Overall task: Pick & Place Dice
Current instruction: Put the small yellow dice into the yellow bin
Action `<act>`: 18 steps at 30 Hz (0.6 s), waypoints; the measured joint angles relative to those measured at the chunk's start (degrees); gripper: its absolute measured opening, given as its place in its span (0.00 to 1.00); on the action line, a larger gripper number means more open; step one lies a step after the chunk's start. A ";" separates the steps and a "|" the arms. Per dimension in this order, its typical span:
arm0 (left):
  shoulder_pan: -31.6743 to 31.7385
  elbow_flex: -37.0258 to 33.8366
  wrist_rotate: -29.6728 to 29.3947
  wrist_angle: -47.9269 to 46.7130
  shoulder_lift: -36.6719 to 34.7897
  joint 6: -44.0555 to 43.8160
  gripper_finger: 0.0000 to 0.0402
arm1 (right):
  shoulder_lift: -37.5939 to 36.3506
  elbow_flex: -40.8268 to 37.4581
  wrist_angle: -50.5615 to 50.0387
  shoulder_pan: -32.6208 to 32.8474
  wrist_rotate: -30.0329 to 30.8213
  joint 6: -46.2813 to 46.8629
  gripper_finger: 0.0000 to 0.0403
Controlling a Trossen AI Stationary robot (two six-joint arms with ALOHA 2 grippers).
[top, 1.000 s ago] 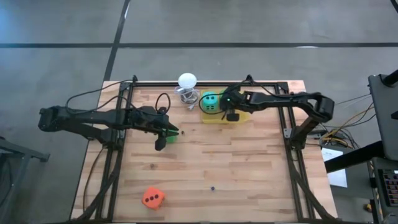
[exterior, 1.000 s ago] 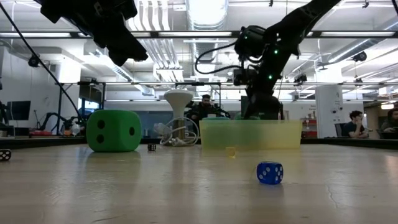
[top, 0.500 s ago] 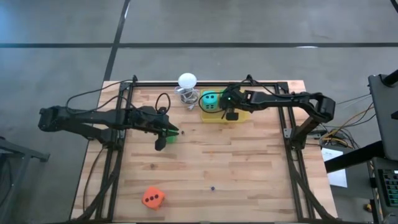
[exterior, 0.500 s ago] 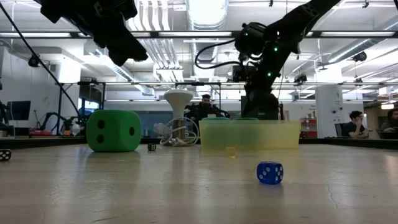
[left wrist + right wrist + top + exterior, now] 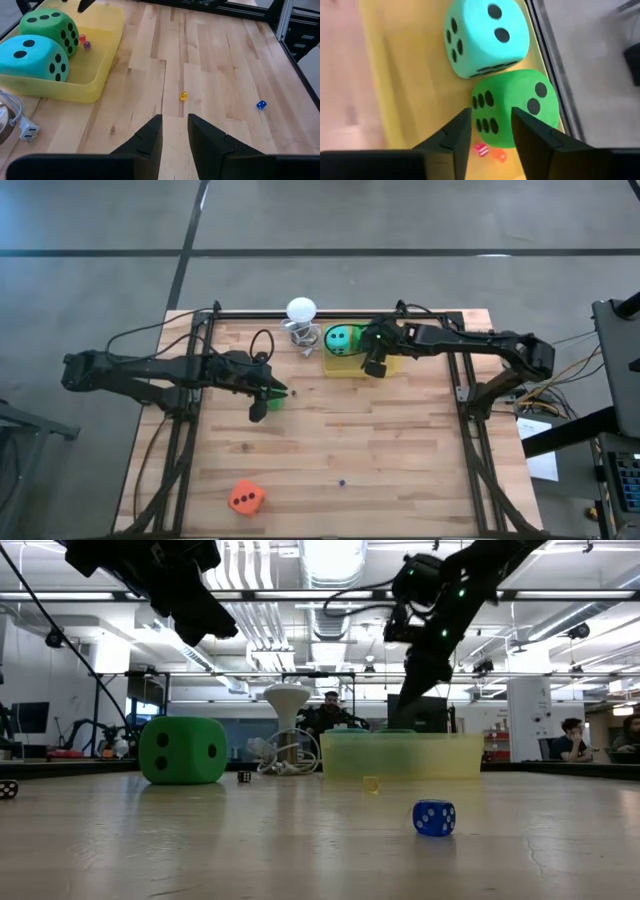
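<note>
1. Yellow plastic makes the tray (image 5: 345,372), which sits at the far side of the wooden table (image 5: 400,450), a bit to the right. I think it is the place where the dice go.
2. Two big dice lie in the tray side by side and touching: the teal die (image 5: 340,338) and a green die (image 5: 512,107). Some tiny dice lie next to them.
3. The right gripper (image 5: 491,117) hangs over the tray, right above that green die. Its two fingers are apart and nothing is between them, so the die rests in the tray on its own.
4. The other green die (image 5: 183,750) stands on the table at the left, well away from the tray. It is not put away yet.
5. The left gripper (image 5: 175,120) hangs in the air close above this die and does not touch it. Its fingers are a little apart with nothing in them. I think it waits there so it can come down on this die next.
6. The orange-red die (image 5: 246,498) lies alone at the near left of the table, far from both arms. It needs a long trip to the tray.
7. The white lamp with its coiled cord is just left of the tray. An arm carrying a die should take care not to bump it.
</note>
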 joint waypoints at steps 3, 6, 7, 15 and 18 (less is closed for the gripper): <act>0.00 0.00 0.00 0.00 0.00 -0.02 0.24 | -3.63 0.00 -1.23 0.33 -3.67 3.19 0.38; 0.00 0.00 -0.02 0.00 0.00 -0.02 0.24 | -7.75 0.00 -2.03 1.34 -10.55 6.92 0.40; 0.00 0.00 0.00 0.02 0.00 -0.04 0.24 | -9.03 0.00 -1.89 2.12 -12.93 8.22 0.40; 0.00 -0.02 -0.36 0.01 0.00 -0.04 0.24 | -11.82 -0.22 -1.85 14.30 -16.40 12.35 0.37; -0.01 -0.07 -0.44 0.00 0.01 -0.07 0.24 | -11.64 -0.46 -0.94 19.17 -16.38 14.61 0.35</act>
